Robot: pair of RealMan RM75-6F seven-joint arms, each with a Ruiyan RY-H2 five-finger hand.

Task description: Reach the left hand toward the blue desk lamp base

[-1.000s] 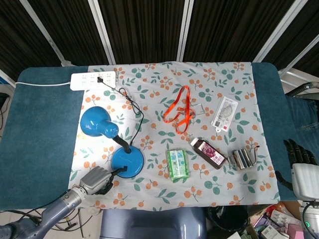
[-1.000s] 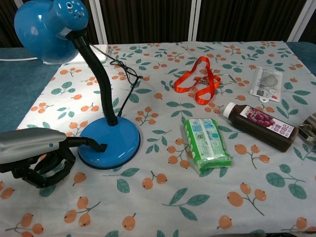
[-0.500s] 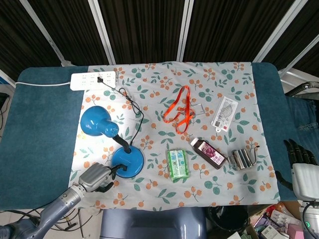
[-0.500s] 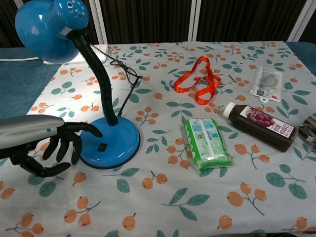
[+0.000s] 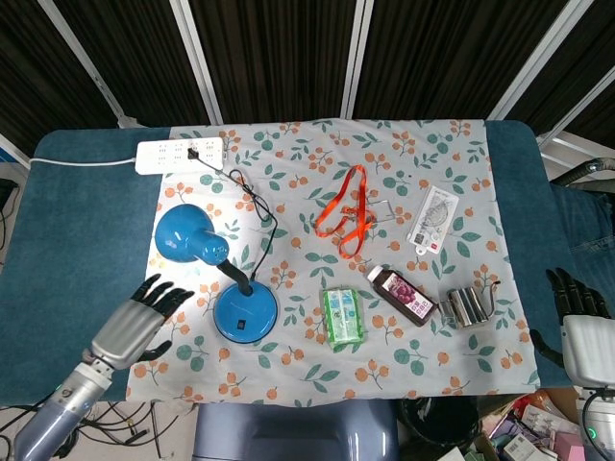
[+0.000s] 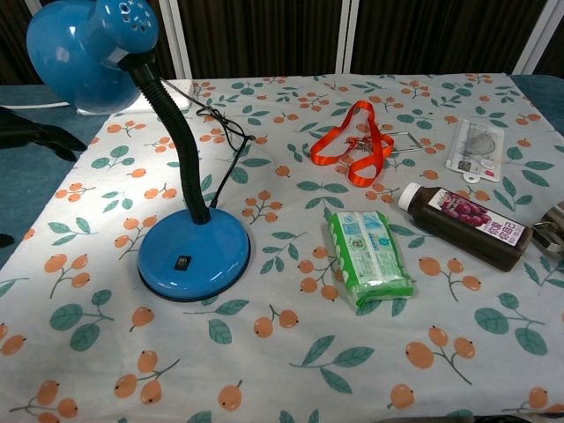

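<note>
Your left hand (image 5: pixel 135 322) hangs empty with its fingers spread, apart from the blue lamp base (image 5: pixel 245 312), which sits to its right on the floral cloth (image 5: pixel 452 154). The reach is finished; you have touched the base and are drawing the hand away from it. There is one lamp, one base.

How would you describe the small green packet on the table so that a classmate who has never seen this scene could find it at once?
Start at the blue desk lamp on the flowered tablecloth. Look to the right of its round base for the green packet, lying flat near the front edge. Beside it lies a dark bottle, but only the packet is green, soft and rectangular.
</note>
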